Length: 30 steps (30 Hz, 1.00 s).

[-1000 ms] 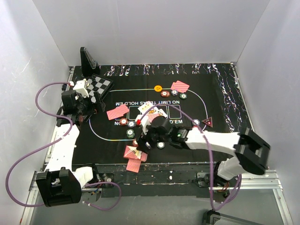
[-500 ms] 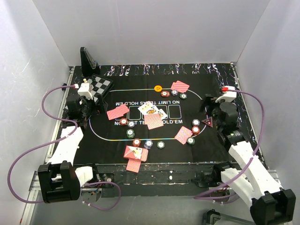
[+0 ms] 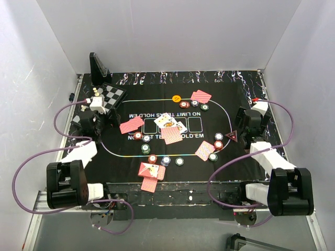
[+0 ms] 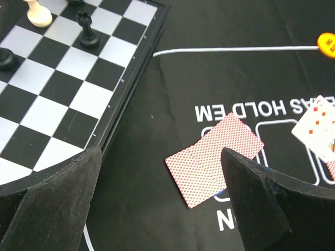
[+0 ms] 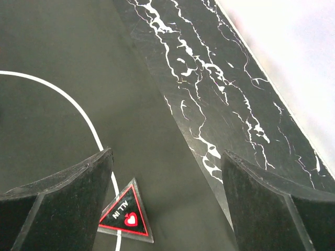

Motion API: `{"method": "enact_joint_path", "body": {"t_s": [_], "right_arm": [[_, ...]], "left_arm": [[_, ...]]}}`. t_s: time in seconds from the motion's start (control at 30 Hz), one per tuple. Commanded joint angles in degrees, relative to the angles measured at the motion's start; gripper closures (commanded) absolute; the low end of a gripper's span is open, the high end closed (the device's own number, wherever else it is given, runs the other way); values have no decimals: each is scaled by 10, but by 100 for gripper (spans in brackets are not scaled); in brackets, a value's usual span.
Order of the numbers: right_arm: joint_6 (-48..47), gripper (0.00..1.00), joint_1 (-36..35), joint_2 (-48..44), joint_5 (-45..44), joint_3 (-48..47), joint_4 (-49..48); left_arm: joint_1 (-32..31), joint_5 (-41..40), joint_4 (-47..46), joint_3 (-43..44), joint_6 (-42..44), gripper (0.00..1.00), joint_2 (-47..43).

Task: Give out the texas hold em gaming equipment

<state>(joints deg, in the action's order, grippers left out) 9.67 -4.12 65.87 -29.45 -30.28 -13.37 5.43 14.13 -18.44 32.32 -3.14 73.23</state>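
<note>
Red-pink-backed cards lie on the black mat (image 3: 230, 112): one at the left (image 3: 131, 124), one at the back (image 3: 201, 96), one mid-mat (image 3: 171, 135), one at the right (image 3: 204, 150), and a small pile at the front edge (image 3: 151, 171). Chips (image 3: 165, 160) sit scattered around them, with a yellow disc (image 3: 176, 98) at the back. The triangle marker (image 3: 232, 136) lies at the right. My left gripper (image 3: 104, 121) hangs open over the mat beside the chessboard, with the left card (image 4: 214, 157) just ahead between its fingers. My right gripper (image 3: 241, 123) is open and empty above the marker (image 5: 125, 215).
A black-and-white chessboard (image 3: 112, 95) with pieces (image 4: 88, 31) sits at the back left, against my left finger (image 4: 57, 198). A black stand (image 3: 98, 67) rises behind it. Marbled black tabletop (image 5: 209, 104) borders the mat on the right. White walls close in on three sides.
My right arm has drawn back from the middle of the mat to its right edge, uncovering the mid-mat and right-hand cards. My left arm has folded back slightly.
</note>
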Motion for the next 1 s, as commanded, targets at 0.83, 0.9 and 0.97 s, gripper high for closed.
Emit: {"method": "enact_joint_path", "body": {"t_s": [0.83, 0.9, 0.97], "right_arm": [[-60, 7, 35, 106, 204, 153, -437], [-60, 7, 35, 113, 210, 144, -423], [-57, 7, 52, 110, 222, 145, -421]], "left_arm": [[14, 42, -410, -162, 19, 2, 117], [14, 41, -439, -166, 13, 2, 128], [15, 41, -411, -163, 18, 2, 117]]}}
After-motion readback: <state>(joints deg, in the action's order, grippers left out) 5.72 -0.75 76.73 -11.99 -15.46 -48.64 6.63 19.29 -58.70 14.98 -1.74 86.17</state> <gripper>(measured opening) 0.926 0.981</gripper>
